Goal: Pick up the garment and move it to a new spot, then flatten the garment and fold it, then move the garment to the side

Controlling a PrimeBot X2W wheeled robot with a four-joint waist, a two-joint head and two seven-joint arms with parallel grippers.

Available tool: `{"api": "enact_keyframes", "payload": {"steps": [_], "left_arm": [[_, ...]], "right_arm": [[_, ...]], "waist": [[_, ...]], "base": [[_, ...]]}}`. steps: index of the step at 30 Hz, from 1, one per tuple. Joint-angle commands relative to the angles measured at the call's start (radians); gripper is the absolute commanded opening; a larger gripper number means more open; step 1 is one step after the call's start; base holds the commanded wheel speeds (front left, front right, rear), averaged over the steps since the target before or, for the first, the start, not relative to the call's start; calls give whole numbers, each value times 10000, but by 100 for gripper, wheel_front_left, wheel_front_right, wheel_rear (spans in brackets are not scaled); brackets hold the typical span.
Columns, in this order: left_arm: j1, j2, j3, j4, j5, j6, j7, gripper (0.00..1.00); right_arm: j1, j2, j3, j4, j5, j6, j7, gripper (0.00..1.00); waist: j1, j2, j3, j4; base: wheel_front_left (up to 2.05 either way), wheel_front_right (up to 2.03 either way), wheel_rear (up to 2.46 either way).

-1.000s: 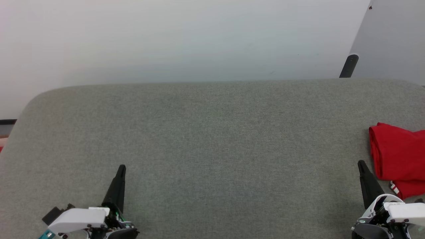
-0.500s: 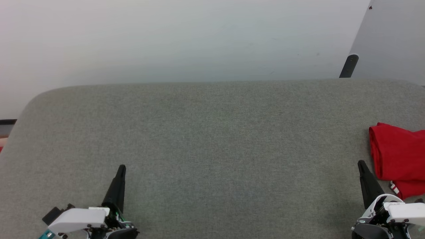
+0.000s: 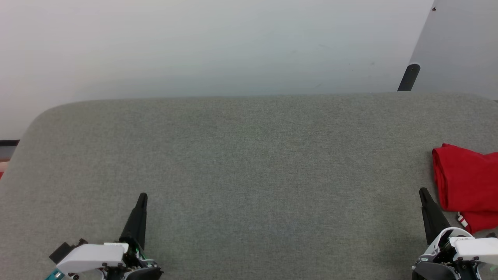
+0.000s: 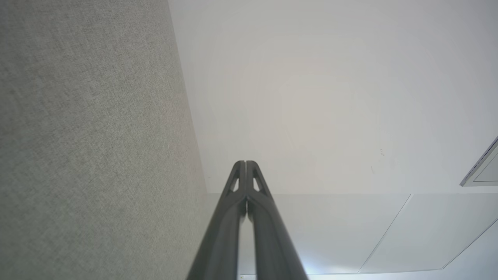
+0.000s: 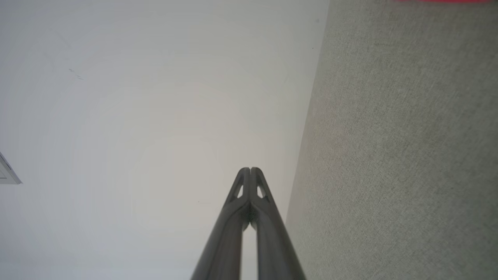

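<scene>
Left gripper (image 3: 142, 196): long tapered black fingers (image 4: 227, 225), triangular cut-outs (image 4: 234, 184) near tips, white wrist shell (image 3: 91, 256), teal tab (image 3: 54, 275) at its outer end. Right gripper (image 3: 422, 191): same fingers, white shell (image 3: 474, 245) over black base (image 3: 433, 270).

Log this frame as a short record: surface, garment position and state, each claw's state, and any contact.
surface: grey fabric-covered top, pale wall behind
garment: red, bunched in folds, lying at the right edge of the head view, partly cut off by the frame
trim: a bit of red-and-white stripe at its near edge
left claw: shut, empty, lower left over bare surface
right claw: shut, empty, lower right, beside the garment
contact: none; grey surface shows between right claw and garment
</scene>
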State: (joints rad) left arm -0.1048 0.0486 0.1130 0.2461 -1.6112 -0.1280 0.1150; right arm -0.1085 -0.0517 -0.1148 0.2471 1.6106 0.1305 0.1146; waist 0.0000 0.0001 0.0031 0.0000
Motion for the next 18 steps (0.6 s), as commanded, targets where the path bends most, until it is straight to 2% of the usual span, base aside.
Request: {"api": "enact_keyframes", "payload": {"steps": [1, 18], "left_arm": [[-101, 2, 24, 7, -35, -56, 15, 0], [-101, 2, 24, 6, -35, -57, 14, 0]], "right_arm": [[-29, 29, 17, -3, 43, 4, 7, 0], [-29, 29, 18, -3, 44, 4, 6, 0]], "waist": [[0, -1, 0, 0], [0, -1, 0, 0]], "base": [[0, 0, 0], [0, 0, 0]]}}
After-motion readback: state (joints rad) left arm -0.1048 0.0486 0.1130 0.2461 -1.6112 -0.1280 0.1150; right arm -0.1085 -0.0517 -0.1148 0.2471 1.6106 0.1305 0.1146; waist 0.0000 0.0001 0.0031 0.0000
